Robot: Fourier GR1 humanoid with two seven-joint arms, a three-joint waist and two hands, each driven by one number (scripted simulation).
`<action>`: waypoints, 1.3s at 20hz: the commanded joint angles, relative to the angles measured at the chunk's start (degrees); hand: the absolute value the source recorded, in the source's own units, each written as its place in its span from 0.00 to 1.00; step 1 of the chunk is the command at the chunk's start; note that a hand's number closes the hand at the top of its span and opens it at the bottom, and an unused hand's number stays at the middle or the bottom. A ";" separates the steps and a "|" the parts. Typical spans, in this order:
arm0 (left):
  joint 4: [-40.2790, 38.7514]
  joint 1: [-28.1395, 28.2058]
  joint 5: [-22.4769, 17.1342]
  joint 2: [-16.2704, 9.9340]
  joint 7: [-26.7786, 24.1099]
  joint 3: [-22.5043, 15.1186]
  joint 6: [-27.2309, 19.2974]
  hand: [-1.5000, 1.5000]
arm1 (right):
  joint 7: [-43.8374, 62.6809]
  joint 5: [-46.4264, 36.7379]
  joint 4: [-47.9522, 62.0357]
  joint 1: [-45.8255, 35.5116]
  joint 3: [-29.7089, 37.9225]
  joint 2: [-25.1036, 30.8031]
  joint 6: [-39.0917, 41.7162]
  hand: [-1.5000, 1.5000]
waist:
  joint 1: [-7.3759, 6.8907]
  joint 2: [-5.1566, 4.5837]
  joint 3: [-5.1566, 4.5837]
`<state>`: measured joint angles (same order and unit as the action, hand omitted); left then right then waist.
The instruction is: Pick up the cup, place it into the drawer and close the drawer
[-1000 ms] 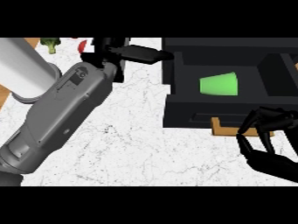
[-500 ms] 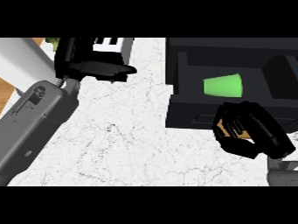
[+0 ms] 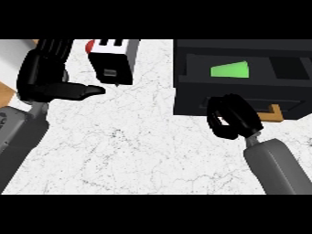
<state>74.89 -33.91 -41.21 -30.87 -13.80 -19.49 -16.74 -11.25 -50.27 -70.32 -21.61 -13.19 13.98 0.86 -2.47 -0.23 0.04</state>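
- Black left hand hangs well left of the drawer, fingers relaxed and thumb out, holding nothing; it's just beside a dark box, which a stray swing could knock.
- Green cup already lies inside the open drawer.
- Right hand sits at the drawer front, fingers curled, nothing visibly held.
- Risk: an off-centre push skews the drawer or slips off its front, leaving it ajar.
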 commanded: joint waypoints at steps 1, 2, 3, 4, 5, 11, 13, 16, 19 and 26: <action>2.66 4.25 1.56 0.32 -0.85 1.05 -0.22 0.00 | -5.30 -2.73 17.02 -7.13 1.69 -3.40 -7.31 1.00 | 0.64 -0.13 0.03; 4.31 5.28 1.38 0.12 -0.32 1.22 0.14 0.00 | -5.37 -1.31 20.22 -11.90 4.10 -2.85 -5.33 1.00 | 0.47 -0.12 0.03; 2.84 6.55 0.93 -1.02 -1.81 2.47 2.51 0.00 | -6.73 -2.30 24.48 -12.40 4.14 -3.56 -8.04 1.00 | 0.21 -0.30 0.03; 2.30 7.23 1.65 0.81 -2.92 1.78 2.28 0.00 | -8.58 -0.07 26.68 -15.94 6.74 -1.20 -5.00 1.00 | 0.45 -0.32 0.02; 2.77 5.82 1.30 -0.94 -0.39 3.12 2.14 0.00 | -10.04 -0.88 30.92 -17.87 7.21 -1.64 -7.26 1.00 | 0.29 -0.37 0.05; 3.54 9.24 0.83 -3.18 -2.40 5.57 7.34 0.00 | -9.89 -0.70 45.80 -28.71 10.57 -3.04 -6.86 1.00 | -0.81 -0.79 0.04; 5.84 9.36 1.99 -0.15 -1.53 2.69 4.69 0.00 | -12.78 0.14 49.70 -29.78 12.51 -0.39 -7.45 1.00 | -1.83 -1.22 0.14; 4.93 10.62 -0.41 -2.83 -2.16 5.68 9.70 0.00 | -13.19 1.30 52.58 -32.43 14.51 1.56 -6.53 1.00 | -2.37 -1.47 0.11; 3.26 10.35 0.24 -1.47 -3.15 5.20 10.00 0.00 | -13.87 2.11 54.18 -34.35 15.27 3.66 -3.60 1.00 | -2.62 -1.94 0.11; 5.11 9.77 0.66 0.26 -2.80 3.87 9.71 0.00 | -16.63 4.93 54.87 -33.72 18.03 5.64 -3.85 1.00 | -4.23 -2.85 0.26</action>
<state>79.50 -24.06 -40.80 -31.83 -15.98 -15.23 -6.85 -32.69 -46.33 -19.11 -50.76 1.18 14.15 -0.60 -5.14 -0.45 -0.32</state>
